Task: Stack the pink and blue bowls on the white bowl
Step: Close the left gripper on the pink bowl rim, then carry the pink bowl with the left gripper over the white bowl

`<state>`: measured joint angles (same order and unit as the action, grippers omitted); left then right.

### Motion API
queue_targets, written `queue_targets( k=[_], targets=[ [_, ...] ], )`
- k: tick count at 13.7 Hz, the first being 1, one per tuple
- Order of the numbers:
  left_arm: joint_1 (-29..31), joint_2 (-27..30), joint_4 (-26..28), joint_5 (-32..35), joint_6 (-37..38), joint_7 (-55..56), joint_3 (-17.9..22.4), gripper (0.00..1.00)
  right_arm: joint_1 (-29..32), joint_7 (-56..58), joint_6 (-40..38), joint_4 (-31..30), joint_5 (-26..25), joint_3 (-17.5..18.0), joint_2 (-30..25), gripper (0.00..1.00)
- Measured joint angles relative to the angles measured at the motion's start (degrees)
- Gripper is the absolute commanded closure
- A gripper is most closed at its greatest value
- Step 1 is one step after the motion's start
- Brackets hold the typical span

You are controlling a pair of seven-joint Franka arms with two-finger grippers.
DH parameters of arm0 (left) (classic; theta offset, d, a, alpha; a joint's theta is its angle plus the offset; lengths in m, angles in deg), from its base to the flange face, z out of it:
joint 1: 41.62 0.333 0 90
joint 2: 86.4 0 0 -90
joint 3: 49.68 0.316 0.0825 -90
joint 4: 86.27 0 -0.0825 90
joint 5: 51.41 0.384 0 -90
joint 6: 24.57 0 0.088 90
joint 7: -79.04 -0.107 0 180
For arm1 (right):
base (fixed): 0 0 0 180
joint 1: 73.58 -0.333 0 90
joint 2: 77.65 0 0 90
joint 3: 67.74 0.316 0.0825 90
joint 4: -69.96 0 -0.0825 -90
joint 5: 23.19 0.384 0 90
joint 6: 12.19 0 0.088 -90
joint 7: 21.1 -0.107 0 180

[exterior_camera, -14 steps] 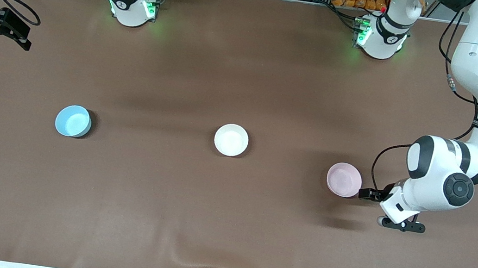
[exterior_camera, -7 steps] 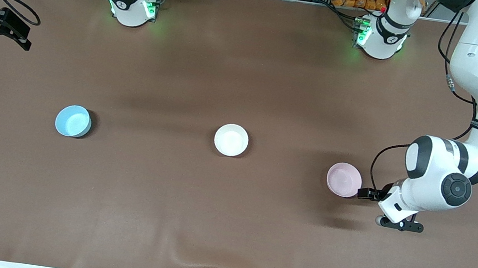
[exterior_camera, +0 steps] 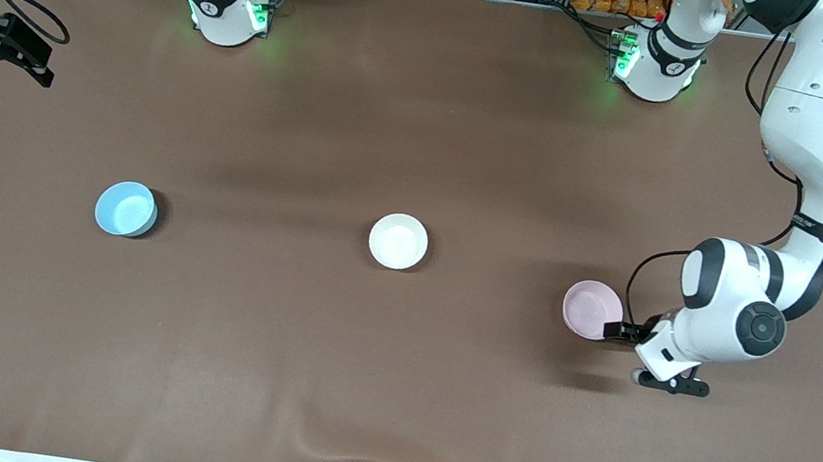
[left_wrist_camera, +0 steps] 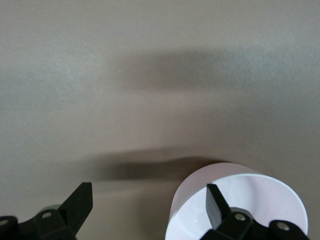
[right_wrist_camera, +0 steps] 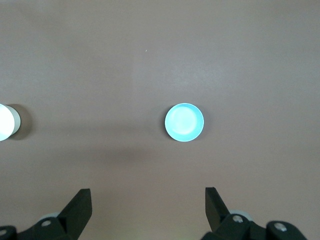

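Note:
The pale pink bowl [exterior_camera: 590, 309] stands toward the left arm's end of the table. My left gripper [exterior_camera: 633, 344] is low beside it and open. In the left wrist view, one finger [left_wrist_camera: 216, 206] is over the inside of the pink bowl [left_wrist_camera: 260, 192] and the other finger [left_wrist_camera: 79, 205] is outside it over bare table, so the jaws straddle the rim. The white bowl [exterior_camera: 398, 241] sits mid-table, and the blue bowl [exterior_camera: 126, 209] sits toward the right arm's end. My right gripper [right_wrist_camera: 148, 202] hangs open and empty high over the table, with the blue bowl [right_wrist_camera: 184, 122] below it.
A brown mat [exterior_camera: 389, 389] covers the table and has a small wrinkle at the edge nearest the camera. Both arm bases [exterior_camera: 226, 12] stand along the other long edge. The white bowl [right_wrist_camera: 6, 122] shows at the edge of the right wrist view.
The left arm has shifted a little toward the pink bowl, bringing one finger over its rim. The bowls and the right arm have not moved.

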<state>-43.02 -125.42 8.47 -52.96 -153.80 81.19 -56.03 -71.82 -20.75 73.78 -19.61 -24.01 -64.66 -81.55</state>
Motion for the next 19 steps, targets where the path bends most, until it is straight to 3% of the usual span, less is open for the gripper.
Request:
queue_targets(
  k=[3,4,5,9,16,19],
  targets=[
    [-0.1,1.0,1.5,0.0,0.0,0.0,0.0,0.00,0.0,0.0,0.0,0.0,0.0,0.0,0.0,0.00],
    [-0.2,1.3,2.0,0.0,0.0,0.0,0.0,0.05,0.0,0.0,0.0,0.0,0.0,0.0,0.0,0.00],
    [-0.2,1.5,2.3,0.0,0.0,0.0,-0.1,0.17,0.0,0.0,0.0,0.0,0.0,0.0,0.0,0.00],
    [-1.7,1.5,3.7,0.0,0.0,0.0,-0.2,0.98,0.0,0.0,0.0,0.0,0.0,0.0,0.0,0.00],
    [-2.7,2.0,3.9,0.0,0.0,0.0,-0.4,1.00,0.0,0.0,0.0,0.0,0.0,0.0,0.0,0.00],
    [-6.6,4.0,3.4,0.0,-0.1,0.8,-0.8,1.00,0.0,0.0,0.0,0.0,0.0,0.0,0.0,0.00]
  ],
)
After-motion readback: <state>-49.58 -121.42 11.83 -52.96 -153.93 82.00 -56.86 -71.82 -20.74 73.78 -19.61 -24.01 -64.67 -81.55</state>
